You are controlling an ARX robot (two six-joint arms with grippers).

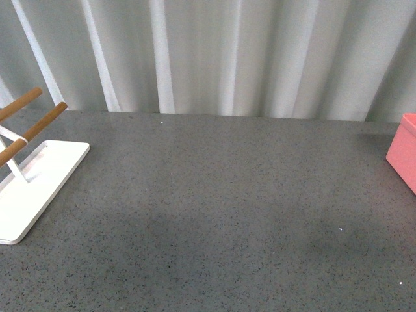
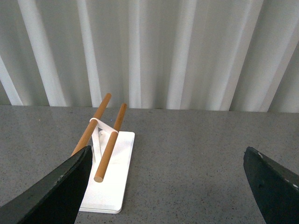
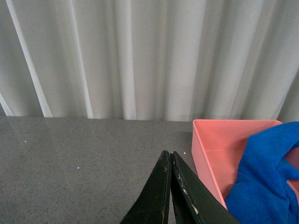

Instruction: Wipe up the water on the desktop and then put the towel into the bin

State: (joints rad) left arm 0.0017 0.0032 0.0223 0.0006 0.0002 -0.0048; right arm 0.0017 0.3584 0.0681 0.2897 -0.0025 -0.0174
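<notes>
The speckled dark grey desktop point(image 1: 214, 214) fills the front view; I see no water on it and neither arm shows there. The salmon-pink bin point(image 1: 404, 151) pokes in at the right edge. In the right wrist view the bin point(image 3: 210, 144) holds the blue towel point(image 3: 264, 182), which lies crumpled inside and drapes over its near side. My right gripper point(image 3: 169, 156) is shut and empty, beside the bin and above the desktop point(image 3: 79, 158). My left gripper point(image 2: 168, 161) is open wide and empty over the desktop point(image 2: 187, 163).
A flat white stand with wooden rods point(image 1: 29, 172) sits at the left of the desktop; it also shows in the left wrist view point(image 2: 110, 172). A pale pleated curtain point(image 1: 214, 52) closes off the back edge.
</notes>
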